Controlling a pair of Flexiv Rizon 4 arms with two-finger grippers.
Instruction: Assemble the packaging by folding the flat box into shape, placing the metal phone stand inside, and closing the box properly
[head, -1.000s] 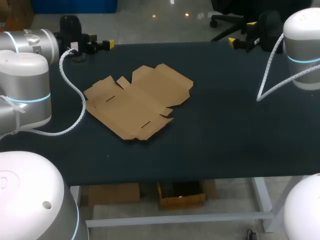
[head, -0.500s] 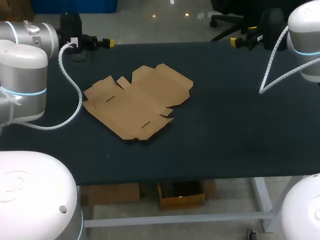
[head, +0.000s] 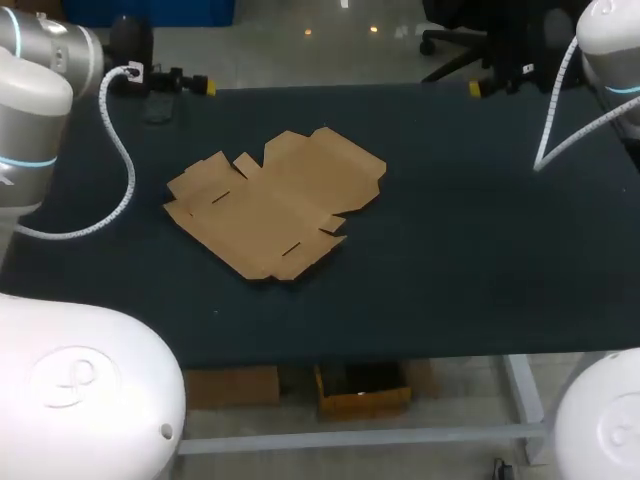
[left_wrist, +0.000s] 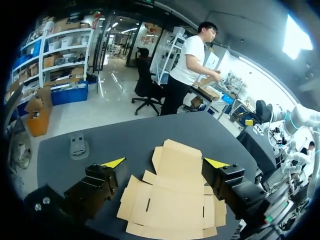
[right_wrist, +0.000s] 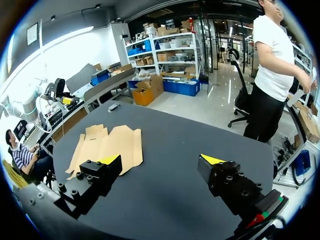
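The flat brown cardboard box (head: 275, 200) lies unfolded on the dark table, left of centre. A small grey metal phone stand (head: 157, 110) sits near the back left corner. My left gripper (head: 195, 84) hovers at the table's back left edge, open and empty. In the left wrist view the box (left_wrist: 172, 200) lies ahead of and below the open left gripper (left_wrist: 165, 162), and the stand (left_wrist: 79, 146) is off to one side. My right gripper (head: 490, 85) hangs open at the back right edge. From the right wrist, the open gripper (right_wrist: 161, 160) has the box (right_wrist: 107, 145) far ahead to one side.
The dark table top (head: 450, 230) stretches bare from the box to its right edge. White cables (head: 115, 170) hang from both arms, the left one looping over the table's left side.
Both arms have swung outward toward the view's sides. The left gripper shifted slightly left and the right gripper slightly right. The box and stand have not moved.
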